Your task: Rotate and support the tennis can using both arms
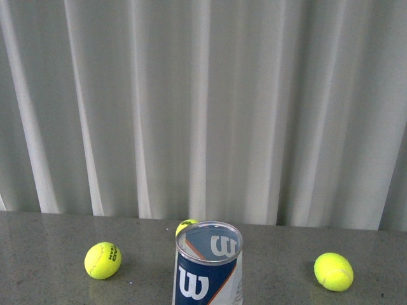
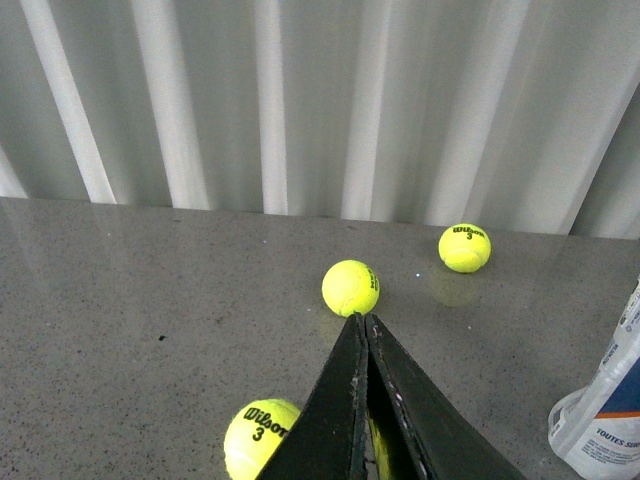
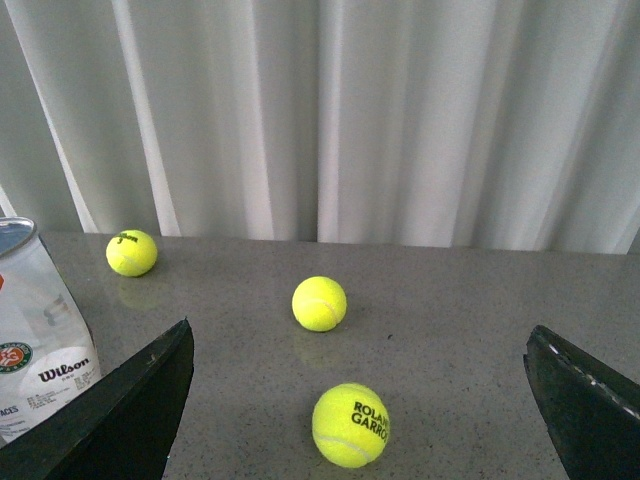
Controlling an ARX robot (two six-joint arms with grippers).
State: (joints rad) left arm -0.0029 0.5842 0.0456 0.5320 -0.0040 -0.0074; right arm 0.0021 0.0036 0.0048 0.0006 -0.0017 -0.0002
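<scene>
The tennis can (image 1: pixel 208 267) stands upright at the near middle of the grey table, silver rim up, navy label with a white "W" facing me. Neither arm shows in the front view. The left wrist view catches the can's white label side (image 2: pixel 607 405) at the frame's edge; my left gripper (image 2: pixel 362 322) is shut, empty, tips pressed together, well apart from the can. In the right wrist view the can (image 3: pixel 38 335) sits beside one finger (image 3: pixel 130 410) of my right gripper (image 3: pixel 360 400), which stands wide open with nothing between its fingers.
Yellow tennis balls lie on the table (image 1: pixel 51 286): one left of the can (image 1: pixel 103 260), one right (image 1: pixel 333 271), one behind it (image 1: pixel 186 225). A ball marked "Roland Garros" (image 3: pixel 351 424) lies between the right fingers. White curtain (image 1: pixel 203 108) closes the back.
</scene>
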